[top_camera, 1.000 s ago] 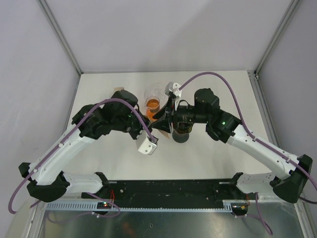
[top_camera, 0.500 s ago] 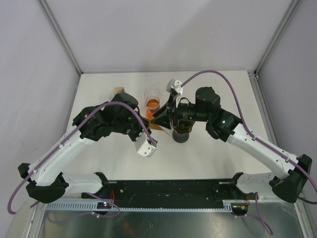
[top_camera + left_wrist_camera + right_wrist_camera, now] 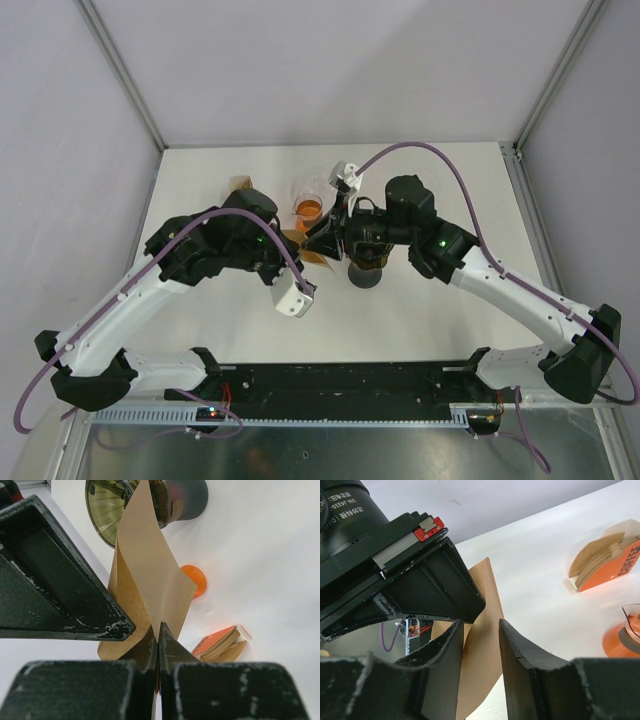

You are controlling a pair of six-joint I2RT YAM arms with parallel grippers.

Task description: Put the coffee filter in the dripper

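- Pinching the bottom corner of the brown paper coffee filter [image 3: 150,580], the left end effector [image 3: 159,630] is clamped tight on it.
- The filter stands upright above the table [image 3: 260,555], just short of the dripper [image 3: 107,515], not in it.
- The right end effector [image 3: 480,625] has its jaws narrowly parted, with the filter between them.
- The ribbed glass dripper sits on a dark cup [image 3: 187,500].

On the counter [image 3: 400,320] the dripper [image 3: 365,272] stands centrally, with the coffee filter [image 3: 314,254] just left of it. A glass vessel [image 3: 310,200] sits behind the filter, and the filter box [image 3: 240,183] lies farther left.
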